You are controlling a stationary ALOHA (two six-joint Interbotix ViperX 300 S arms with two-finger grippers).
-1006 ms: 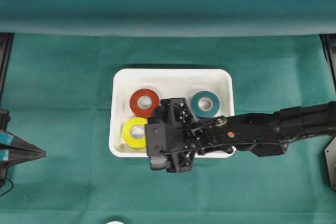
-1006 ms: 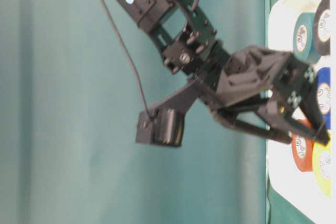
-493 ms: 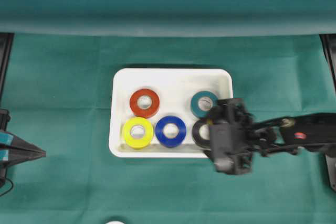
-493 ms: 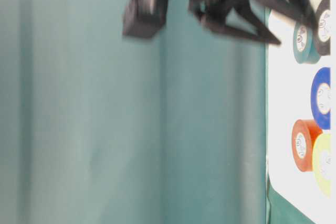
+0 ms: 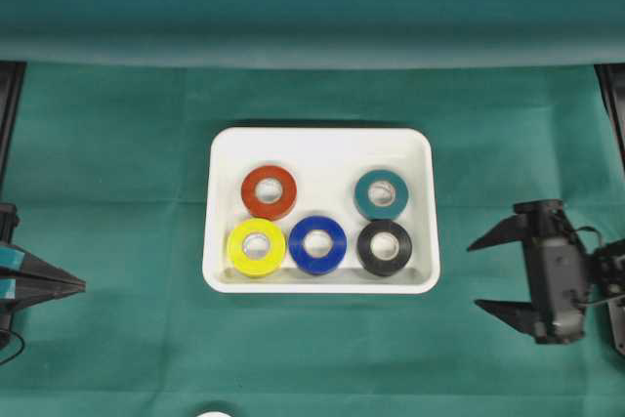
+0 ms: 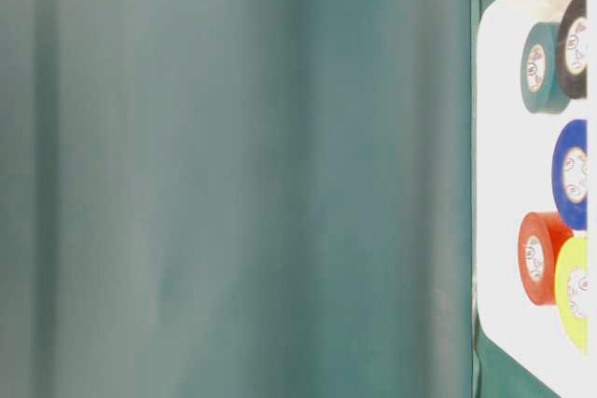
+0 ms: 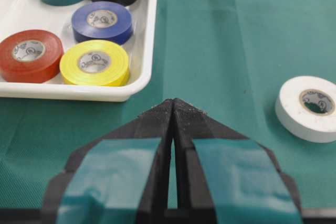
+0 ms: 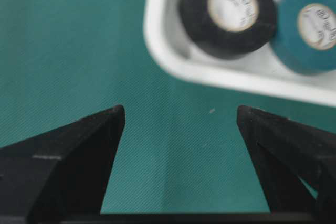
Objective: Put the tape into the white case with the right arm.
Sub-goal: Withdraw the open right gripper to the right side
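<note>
You are holding the all-black two-fingered right gripper (image 5: 488, 274) released and empty beside the glossy white rectangular case (image 5: 422, 153); next approach the white tape roll (image 7: 310, 107) squarely.

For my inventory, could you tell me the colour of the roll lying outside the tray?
White roll, best in the left wrist view.

Right tool (image 5: 485, 273) spread wide, holding nothing; left tool (image 7: 174, 109) pressed together.

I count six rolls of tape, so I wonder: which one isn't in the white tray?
The white roll. It lies alone on the green cloth, outside the white case, while the red, yellow, blue, teal and black rolls all sit inside it.
</note>
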